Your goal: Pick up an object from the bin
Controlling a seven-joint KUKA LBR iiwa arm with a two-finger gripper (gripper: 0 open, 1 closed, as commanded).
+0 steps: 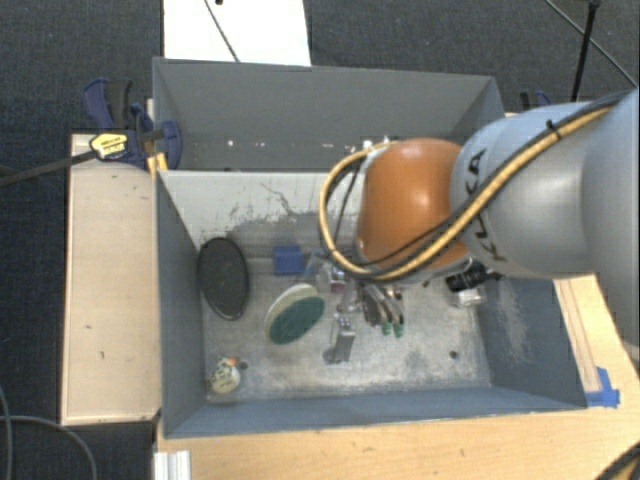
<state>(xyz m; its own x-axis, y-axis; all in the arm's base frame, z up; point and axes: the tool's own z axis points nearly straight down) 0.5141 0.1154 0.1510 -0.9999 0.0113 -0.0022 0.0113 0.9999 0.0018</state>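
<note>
pale wood, with dark carpet [60, 48] beyond, lies left, right and in front of a grey metal bin [300, 108] with tall sloping walls and a scuffed, speckled floor. the bin holds only a few loose things, spread apart rather than heaped. at the left of the floor, close to the left wall, a black oval lump [222, 278] lies flat. to its right, toward the back, sits a small blue block [288, 260]. nearer the front and just right of the black lump, a green disc [295, 318] with a pale rim lies tilted, its green face turned up. in the front left corner rests a small pale and yellow thing [226, 373], too small to tell what it is. a black and white piece [466, 284] lies at the right of the floor, partly under the arm [560, 208]. the arm comes in from the right, its wrist under a rounded orange cover [410, 203] looped with yellow and black cables [335, 218]. below the cover the gripper [340, 346] hangs low over the middle of the floor, just beside the green disc's right edge, which is the nearest thing to it; i cannot tell whether they touch. how wide the claw stands i cannot tell, nor whether anything is in it.
</note>
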